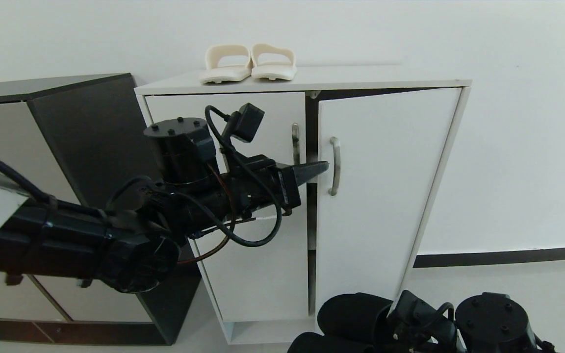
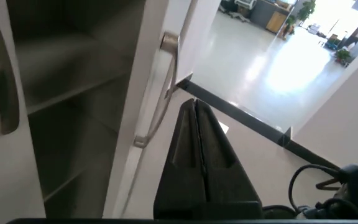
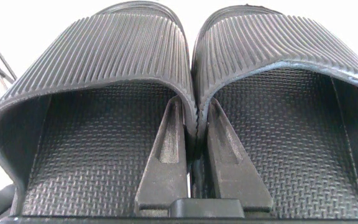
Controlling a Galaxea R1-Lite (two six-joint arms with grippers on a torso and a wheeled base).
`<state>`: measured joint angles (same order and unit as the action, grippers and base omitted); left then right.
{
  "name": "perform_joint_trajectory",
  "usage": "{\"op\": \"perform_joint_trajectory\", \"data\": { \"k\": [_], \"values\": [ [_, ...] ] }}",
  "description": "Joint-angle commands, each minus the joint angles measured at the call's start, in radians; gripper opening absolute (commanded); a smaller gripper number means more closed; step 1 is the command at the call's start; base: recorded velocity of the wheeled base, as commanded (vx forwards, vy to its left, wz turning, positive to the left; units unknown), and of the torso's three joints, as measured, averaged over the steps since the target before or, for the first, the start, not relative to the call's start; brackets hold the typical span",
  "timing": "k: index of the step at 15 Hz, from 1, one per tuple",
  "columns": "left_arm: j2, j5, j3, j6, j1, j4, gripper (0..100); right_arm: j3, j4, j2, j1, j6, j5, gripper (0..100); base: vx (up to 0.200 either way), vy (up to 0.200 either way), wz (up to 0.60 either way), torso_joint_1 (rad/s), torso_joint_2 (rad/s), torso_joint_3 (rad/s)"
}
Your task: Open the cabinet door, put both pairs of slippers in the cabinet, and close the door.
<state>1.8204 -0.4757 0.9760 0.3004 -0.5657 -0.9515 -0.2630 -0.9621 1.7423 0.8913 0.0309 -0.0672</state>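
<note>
a: starting on the left, the left gripper (image 1: 322, 167) sits at the seam between the two doors of the cabinet (image 1: 361, 78). its fingers are pressed flat together with nothing between them.

b: the wrist camera agrees. the closed tip hangs just beside the bar handle (image 2: 160, 87) of the right-hand door (image 1: 380, 206). whether it touches the door edge is hard to say.

a: that door stands ajar, with dark shelves showing behind it. it looks like a stiff, light panel on hinges, so it should swing easily. the handle or the free edge is the place to pull.

b: up top, the cream slippers (image 1: 248, 63) rest side by side on the cabinet, touching. they look like moulded foam, light and springy. pinching the two inner strap walls together would probably carry them as one pair.

a: low on the right, in front of that door, are the black slippers (image 1: 356, 314). they have ribbed straps and pebbled footbeds, likely soft rubber and not slippery.

b: the right gripper (image 3: 194, 149) has them. one of its fingers (image 3: 163, 158) sits inside each slipper, clamped on the two adjoining walls squeezed between them.

a: soft walls may flex, so the pair could sag in that hold.
</note>
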Motion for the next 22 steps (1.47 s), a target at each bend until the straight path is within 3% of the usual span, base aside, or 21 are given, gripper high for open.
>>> {"op": "perform_joint_trajectory", "data": {
  "k": [1, 5, 12, 15, 20, 22],
  "values": [
    [-0.055, 0.003, 0.000, 0.002, 0.012, -0.001, 0, -0.002, -0.001, -0.003, 0.012, 0.000, -0.013, 0, 0.000, 0.000, 0.00, 0.000, 0.00, 0.000],
    [0.034, 0.008, 0.110, 0.005, 0.067, 0.020, 0, -0.001, -0.003, -0.007, 0.023, -0.002, -0.013, 0, 0.000, 0.000, 0.00, 0.000, 0.00, 0.000],
    [0.155, 0.006, 0.276, 0.006, 0.056, 0.074, 0, -0.001, -0.007, -0.003, 0.025, -0.002, -0.009, 0, 0.000, 0.000, 0.00, 0.000, 0.00, 0.000],
    [0.155, 0.006, 0.328, 0.006, 0.043, 0.142, 0, -0.001, -0.007, -0.001, 0.025, -0.002, -0.011, 0, 0.000, 0.000, 0.00, 0.000, 0.00, 0.000],
    [0.137, 0.011, 0.316, 0.003, 0.003, 0.161, 0, 0.001, -0.007, -0.003, 0.028, -0.002, -0.009, 0, -0.120, 0.000, 0.00, 0.001, 0.00, 0.001],
    [0.071, 0.028, 0.227, 0.000, -0.060, 0.154, 0, 0.001, -0.009, 0.002, 0.031, -0.003, -0.008, 0, -0.200, 0.000, 0.00, 0.007, 0.00, 0.002]
  ]
}}
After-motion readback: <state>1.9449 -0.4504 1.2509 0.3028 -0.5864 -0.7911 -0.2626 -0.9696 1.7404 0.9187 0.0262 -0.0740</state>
